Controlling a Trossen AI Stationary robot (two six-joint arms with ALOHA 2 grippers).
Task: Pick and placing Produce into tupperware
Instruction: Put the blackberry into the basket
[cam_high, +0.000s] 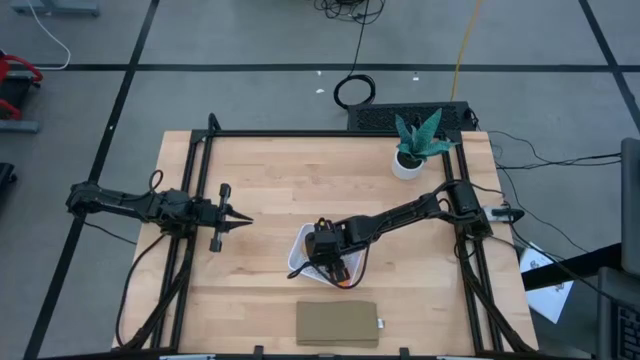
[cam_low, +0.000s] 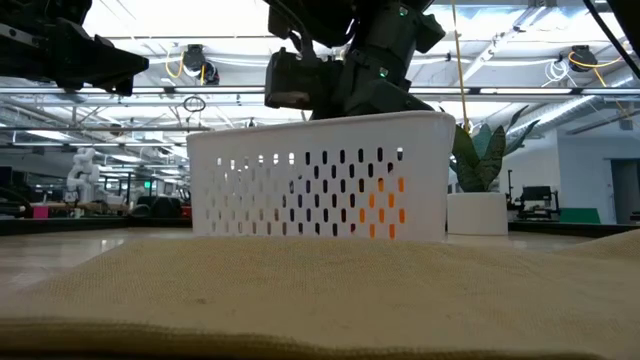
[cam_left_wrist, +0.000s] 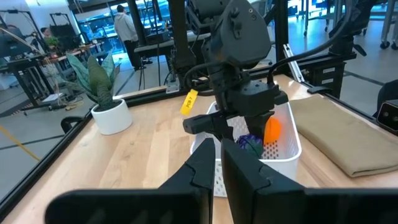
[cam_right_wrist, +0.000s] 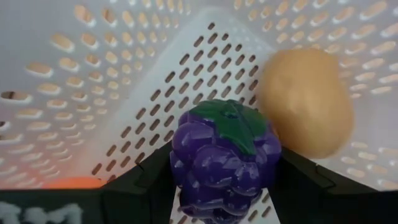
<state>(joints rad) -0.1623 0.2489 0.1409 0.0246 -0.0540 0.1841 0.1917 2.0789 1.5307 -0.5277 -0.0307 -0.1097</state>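
Note:
The white tupperware (cam_high: 303, 247) stands on the table's middle, its perforated wall (cam_low: 320, 180) facing the low view. Inside it lie an orange piece (cam_left_wrist: 272, 130) and a tan-brown piece (cam_right_wrist: 305, 102), the latter against the wall. My right gripper (cam_high: 330, 262) reaches slanting down into the container and is shut on the dark purple grape-like piece (cam_right_wrist: 221, 162). My left gripper (cam_high: 243, 222) hangs shut at the table's left, level, pointing toward the container and touching nothing. My right gripper pinches the purple piece between its two fingers, one finger (cam_right_wrist: 143, 186) on each of its sides. The fingers come from above, slanting down into the container. The piece's green top (cam_right_wrist: 227, 124) faces away from the wrist; its underside is cut off by the picture's edge.
A potted plant in a white pot (cam_high: 415, 148) stands at the far right. A flat brown pad (cam_high: 337, 324) lies near the front edge, close before the container. Bare wood shows between the left gripper and the container. A person (cam_left_wrist: 124, 28) stands in the room behind.

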